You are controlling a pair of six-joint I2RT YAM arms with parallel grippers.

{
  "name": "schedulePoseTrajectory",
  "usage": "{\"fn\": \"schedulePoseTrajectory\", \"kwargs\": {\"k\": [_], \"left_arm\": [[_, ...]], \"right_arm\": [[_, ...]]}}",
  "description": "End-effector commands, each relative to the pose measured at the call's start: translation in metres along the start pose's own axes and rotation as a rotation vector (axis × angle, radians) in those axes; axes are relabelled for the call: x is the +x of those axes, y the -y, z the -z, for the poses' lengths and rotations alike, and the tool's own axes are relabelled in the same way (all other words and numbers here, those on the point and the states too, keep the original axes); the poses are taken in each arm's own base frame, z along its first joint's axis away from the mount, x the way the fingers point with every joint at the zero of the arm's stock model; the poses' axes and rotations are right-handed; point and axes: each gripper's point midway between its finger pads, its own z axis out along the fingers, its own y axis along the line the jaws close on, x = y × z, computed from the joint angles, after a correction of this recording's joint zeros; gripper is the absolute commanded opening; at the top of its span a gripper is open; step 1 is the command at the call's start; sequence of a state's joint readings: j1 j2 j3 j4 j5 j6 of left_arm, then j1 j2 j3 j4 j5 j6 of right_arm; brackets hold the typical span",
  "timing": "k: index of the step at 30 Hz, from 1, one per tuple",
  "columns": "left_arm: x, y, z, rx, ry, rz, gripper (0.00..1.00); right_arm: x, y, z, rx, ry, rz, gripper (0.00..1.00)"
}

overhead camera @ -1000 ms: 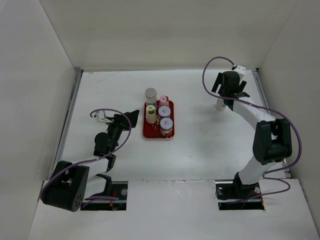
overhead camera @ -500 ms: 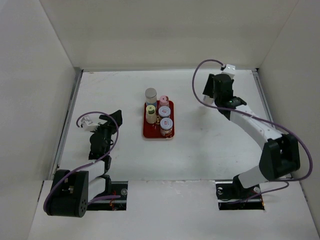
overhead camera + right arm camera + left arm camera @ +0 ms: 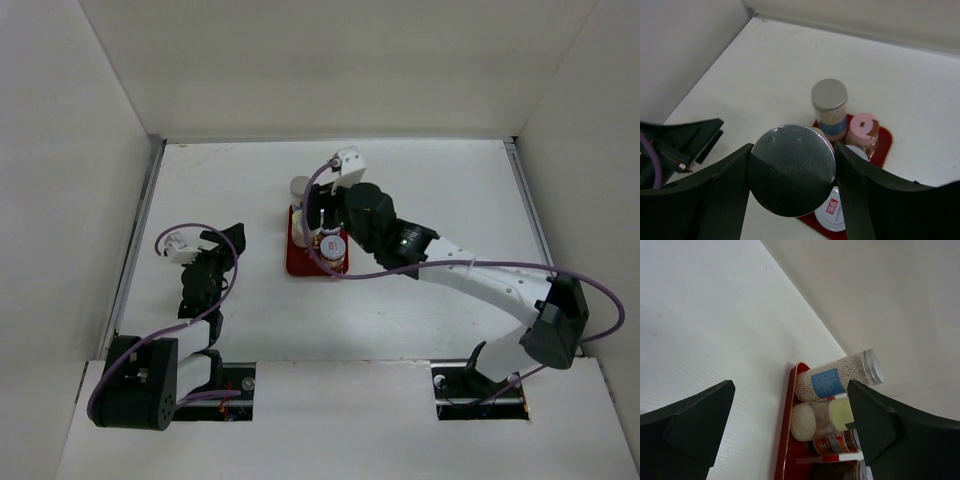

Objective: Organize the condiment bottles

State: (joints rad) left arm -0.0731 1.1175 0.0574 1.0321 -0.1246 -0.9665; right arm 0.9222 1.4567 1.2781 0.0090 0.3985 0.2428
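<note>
Table top [image 3: 420, 310]: white, matte. Enclosure: plain white back wall [image 3: 330, 60], left wall [image 3: 60, 160], right wall [image 3: 595, 110]. Grey strip [image 3: 138, 230] ran along table's left edge. White panel [image 3: 340, 420] covered near edge. Lighting was diffuse, shadows soft.

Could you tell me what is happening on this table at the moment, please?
The right gripper is clamped on a jar with a silver lid and holds it over the red tray; it has not touched down yet. Other jars are grouped there, among them a pink-lidded jar and a second silver-lidded jar. The left gripper is open and empty, off to the left of the tray and facing it.
</note>
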Motion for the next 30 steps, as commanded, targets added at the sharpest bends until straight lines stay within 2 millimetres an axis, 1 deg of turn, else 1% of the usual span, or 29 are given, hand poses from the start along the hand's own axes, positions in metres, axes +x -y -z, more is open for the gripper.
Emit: {"fn": "schedulePoseTrajectory", "kwargs": {"k": [1, 2, 5, 9, 11, 14, 16, 20, 22, 24, 26, 27, 30], "left_arm": [[-0.01, 0.012, -0.006, 0.029, 0.031, 0.011, 1.0], [-0.01, 0.011, -0.006, 0.025, 0.032, 0.013, 1.0], [-0.009, 0.009, -0.007, 0.009, 0.025, 0.011, 1.0], [-0.009, 0.008, -0.008, 0.003, 0.021, 0.01, 1.0], [-0.009, 0.007, -0.008, 0.001, 0.021, 0.011, 1.0], [-0.008, 0.008, -0.008, 0.003, 0.018, 0.011, 1.0], [-0.009, 0.008, -0.008, 0.003, 0.021, 0.011, 1.0], [-0.008, 0.008, -0.009, 0.002, 0.016, 0.011, 1.0], [-0.006, 0.009, -0.009, 0.004, 0.01, 0.012, 1.0], [-0.007, 0.009, -0.009, 0.005, 0.012, 0.012, 1.0], [-0.007, 0.009, -0.008, 0.004, 0.016, 0.012, 1.0], [-0.007, 0.009, -0.008, 0.004, 0.016, 0.012, 1.0], [-0.006, 0.008, -0.009, 0.0, 0.011, 0.012, 1.0]], "right_arm": [[-0.034, -0.037, -0.005, -0.087, 0.108, -0.021, 0.51], [-0.026, -0.042, -0.01, -0.097, 0.092, -0.019, 0.51], [-0.005, -0.049, -0.021, -0.1, 0.056, -0.002, 0.51], [0.021, -0.049, -0.038, -0.095, 0.045, 0.017, 0.5], [0.037, -0.046, -0.047, -0.077, 0.039, 0.032, 0.5], [0.058, -0.042, -0.056, -0.053, 0.025, 0.037, 0.51], [0.072, -0.039, -0.059, -0.033, 0.01, 0.044, 0.52], [0.097, -0.042, -0.062, -0.027, -0.031, 0.062, 0.54], [0.11, -0.044, -0.062, -0.026, -0.054, 0.076, 0.58], [0.119, -0.046, -0.062, -0.028, -0.069, 0.082, 0.63], [0.118, -0.048, -0.059, -0.03, -0.073, 0.082, 0.71], [0.112, -0.049, -0.056, -0.03, -0.065, 0.079, 0.76], [0.082, -0.047, -0.041, -0.034, -0.016, 0.063, 0.89]]}}
